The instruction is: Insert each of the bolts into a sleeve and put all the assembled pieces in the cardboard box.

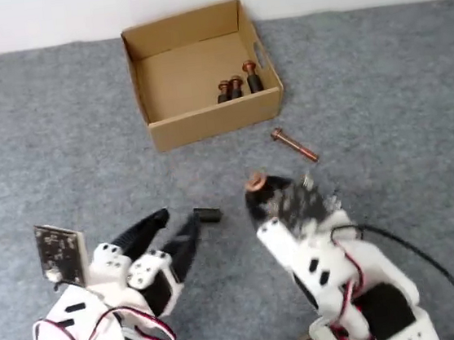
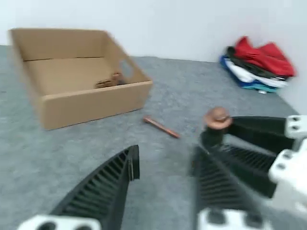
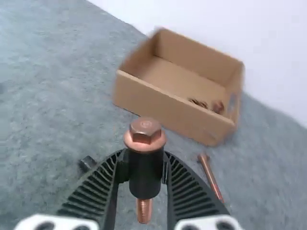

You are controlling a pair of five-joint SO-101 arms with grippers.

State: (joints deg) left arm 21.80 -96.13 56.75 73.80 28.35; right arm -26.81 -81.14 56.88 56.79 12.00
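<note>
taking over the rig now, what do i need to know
Right gripper: shut on a copper bolt seated in a black sleeve.
Left gripper: open, beside the loose black sleeve on the grey carpet.
Loose copper bolt: on the carpet near the brown cardboard box.
Done: three assembled pieces in the box.
Left: box the held piece, assemble and box the last pair.

Cardboard box (image 1: 206,127), open-topped, is being seen at the table's far side w/ three assembled pieces (image 1: 236,87) grouped by its right wall. A fourth assembly (image 3: 145,158) (copper bolt thru black sleeve, head up) is being held upright in the right gripper (image 3: 144,165). A loose bolt (image 1: 294,146) is lying bare btwn box and gripper. A loose sleeve (image 1: 208,216) is lying further left.
</note>
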